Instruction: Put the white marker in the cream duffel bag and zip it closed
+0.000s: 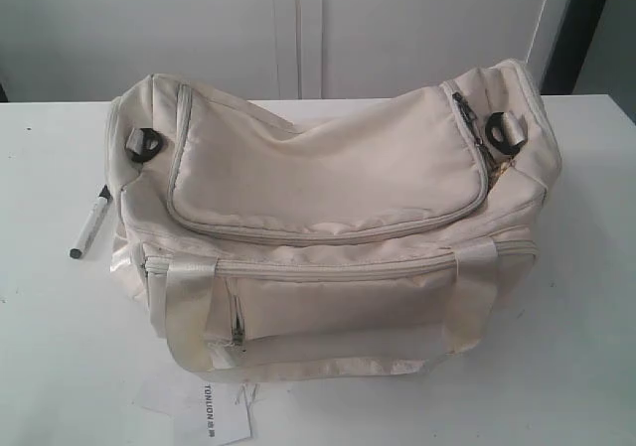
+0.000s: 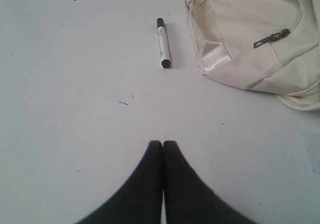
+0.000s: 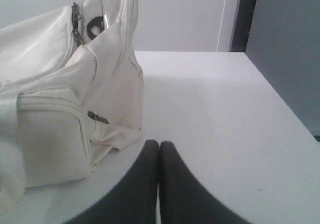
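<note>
We see the white marker (image 1: 90, 223) lying on the desk (image 1: 60, 367), just beside the left end of the cream duffel bag (image 1: 328, 188). Our left gripper (image 2: 162, 145) and right gripper (image 3: 159, 144) are both fully closed, holding nothing.

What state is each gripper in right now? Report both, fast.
Left gripper: closed, fingers together, holding nothing.
Right gripper: closed, fingers together, holding nothing.

We read this as a plain lab or test room. Worktable (image 1: 586, 386): bare white top, a few small dark specks. Behind it, flat white wall panels (image 1: 397, 29) with straight seams. Grey partition (image 3: 285, 59) off one corner.
</note>
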Available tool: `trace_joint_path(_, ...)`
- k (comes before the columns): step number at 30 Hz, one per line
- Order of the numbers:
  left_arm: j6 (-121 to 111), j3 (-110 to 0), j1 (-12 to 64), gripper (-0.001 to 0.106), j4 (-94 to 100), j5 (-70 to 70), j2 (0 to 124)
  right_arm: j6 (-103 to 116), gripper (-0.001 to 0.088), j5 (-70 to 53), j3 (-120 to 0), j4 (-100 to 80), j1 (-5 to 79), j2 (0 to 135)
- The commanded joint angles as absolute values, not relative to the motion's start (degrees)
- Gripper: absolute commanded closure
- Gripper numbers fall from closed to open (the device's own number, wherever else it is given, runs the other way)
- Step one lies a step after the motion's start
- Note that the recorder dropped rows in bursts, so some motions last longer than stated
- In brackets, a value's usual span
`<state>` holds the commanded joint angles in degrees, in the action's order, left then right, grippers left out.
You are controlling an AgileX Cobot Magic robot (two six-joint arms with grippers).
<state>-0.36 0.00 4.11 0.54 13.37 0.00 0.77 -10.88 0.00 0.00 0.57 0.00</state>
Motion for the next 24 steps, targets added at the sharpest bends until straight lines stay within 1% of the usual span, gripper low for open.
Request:
trace_joint_path(6,-0.36,0.0,4.11,0.102,0.54,13.37,0.0,0.77,0.0868,-9.57,0.0,0.0,0.57,0.0)
trace_joint_path(8,0.0,0.0,4.11,0.102,0.54,13.27,0.0,1.82,0.0868,-7.25,0.0,0.0,0.57,0.0)
trace_joint_path(13,0.0,0.0,4.11,0.102,0.54,13.14,0.0,24.05,0.0868,7.82,0.0,2.0,0.57,0.0)
trace_joint_path(15,-1.67,0.0,4.11,0.102,0.0,10.38,0.0,27.73,0.0868,16.23,0.0,2.0,0.57,0.0)
trace_joint_path(16,-3.51,0.0,4.11,0.102,0.0,9.03,0.0,28.81,0.0868,17.76,0.0,2.0,0.57,0.0)
trace_joint_path(20,-10.76,0.0,4.11,0.102,0.0,5.4,0.0,22.42,0.0868,11.04,-5.63,1.88,0.57,0.24)
trace_joint_path(24,-12.48,0.0,4.11,0.102,0.0,3.45,0.0,18.65,0.0868,8.56,-10.45,1.88,0.57,4.84)
